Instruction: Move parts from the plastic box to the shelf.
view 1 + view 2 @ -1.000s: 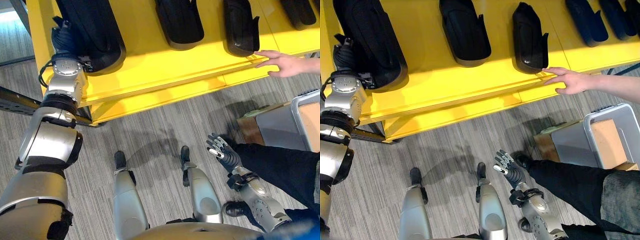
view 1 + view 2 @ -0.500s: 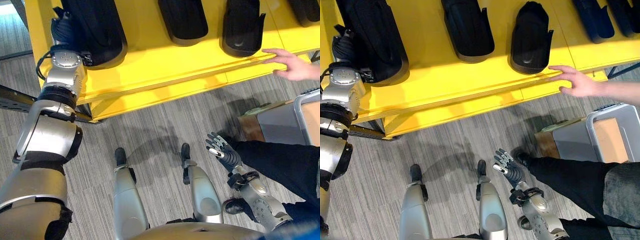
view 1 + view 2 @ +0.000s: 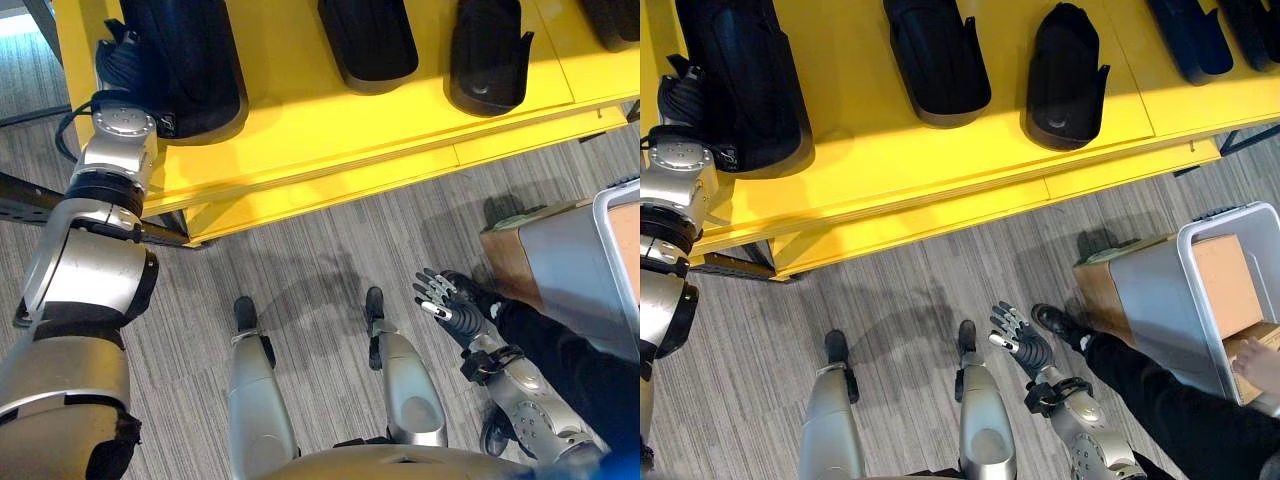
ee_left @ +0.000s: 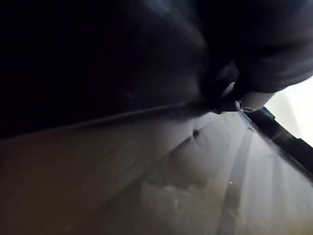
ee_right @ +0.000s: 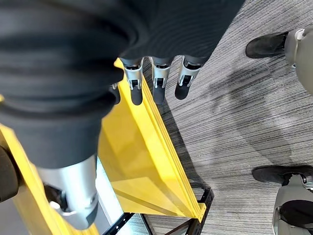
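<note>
A large black moulded part [image 3: 185,50] lies at the left end of the yellow shelf [image 3: 330,140]. My left hand [image 3: 120,65] is pressed against that part's left side, and the left wrist view looks along its dark surface [image 4: 98,58] from very close. At least four more dark parts [image 3: 935,55] [image 3: 1068,75] [image 3: 1195,35] lie in a row along the shelf. My right hand [image 3: 1018,335] hangs low over the floor, open, its straight fingers [image 5: 156,83] holding nothing. The grey plastic box [image 3: 1140,290] stands on the floor at the right, with brown blocks [image 3: 1225,280] inside.
A person stands at my right: a dark trouser leg [image 3: 1160,400], a black shoe [image 3: 1060,322] close to my right hand, and a hand [image 3: 1255,365] inside the box. The shelf's black frame [image 3: 30,205] juts out at the left. Grey striped floor lies between shelf and box.
The person's hand has left the shelf's front edge and now shows inside the box. My left arm stays at the large black part. My right hand has barely moved.
</note>
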